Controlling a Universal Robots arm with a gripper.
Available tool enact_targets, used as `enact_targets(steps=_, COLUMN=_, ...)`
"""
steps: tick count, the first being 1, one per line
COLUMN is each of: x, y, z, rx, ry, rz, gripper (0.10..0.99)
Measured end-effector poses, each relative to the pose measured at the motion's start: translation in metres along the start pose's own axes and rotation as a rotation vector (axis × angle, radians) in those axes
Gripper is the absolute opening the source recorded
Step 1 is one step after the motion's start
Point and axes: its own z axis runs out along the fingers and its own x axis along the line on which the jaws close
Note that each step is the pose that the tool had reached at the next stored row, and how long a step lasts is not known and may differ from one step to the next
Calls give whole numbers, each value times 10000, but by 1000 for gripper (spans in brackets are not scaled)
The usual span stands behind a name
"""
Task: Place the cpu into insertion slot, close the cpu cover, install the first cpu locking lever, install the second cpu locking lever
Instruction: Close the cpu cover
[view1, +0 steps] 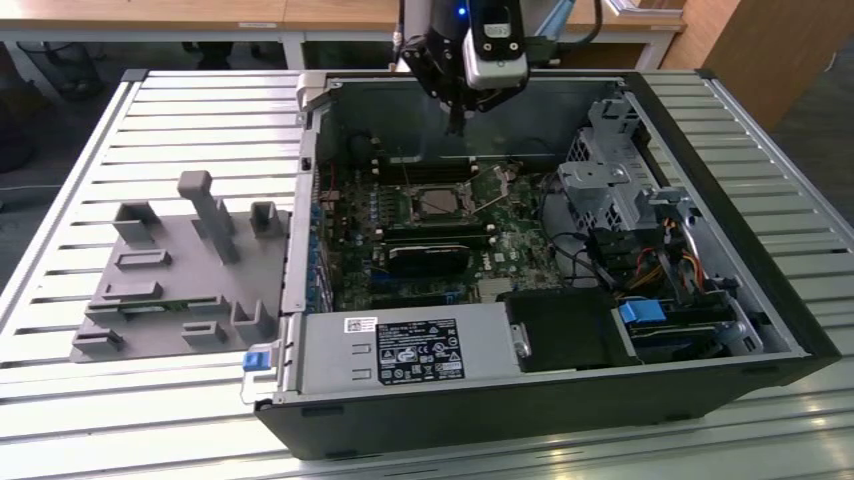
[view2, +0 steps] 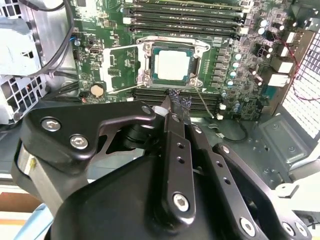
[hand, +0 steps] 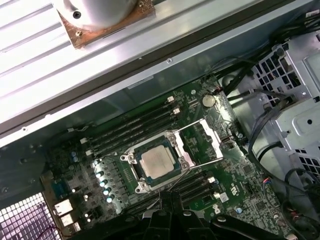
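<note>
The cpu (view2: 172, 66) lies silver face up in the insertion slot (view2: 146, 65), also seen in the first wrist view as cpu (hand: 157, 162) in the slot's metal rim (hand: 131, 159). The cpu cover (view2: 106, 67) is swung open beside the slot, a thin frame (hand: 218, 146) with green board showing through its window. A thin wire locking lever (view2: 206, 104) sticks out loose from the slot's corner. My gripper (view2: 175, 102) hangs above the board just off the slot's edge, shut with nothing in it. In the exterior view the gripper (view1: 458, 125) is over the case's back part, above the slot (view1: 438, 203).
Long black memory slots (view2: 185, 15) flank the slot. A metal drive cage (view1: 607, 185) with cables stands at the exterior view's right, and a power supply (view1: 400, 350) at the front. A grey fixture (view1: 174, 270) sits on the slatted table left of the case.
</note>
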Motion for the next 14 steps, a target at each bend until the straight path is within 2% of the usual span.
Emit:
enact_targets(steps=9, x=-5, y=14, z=50, rx=0, ry=1, rz=0, gripper=106)
enact_targets(steps=14, x=-92, y=62, z=59, rx=-1, ry=3, rz=1, gripper=106)
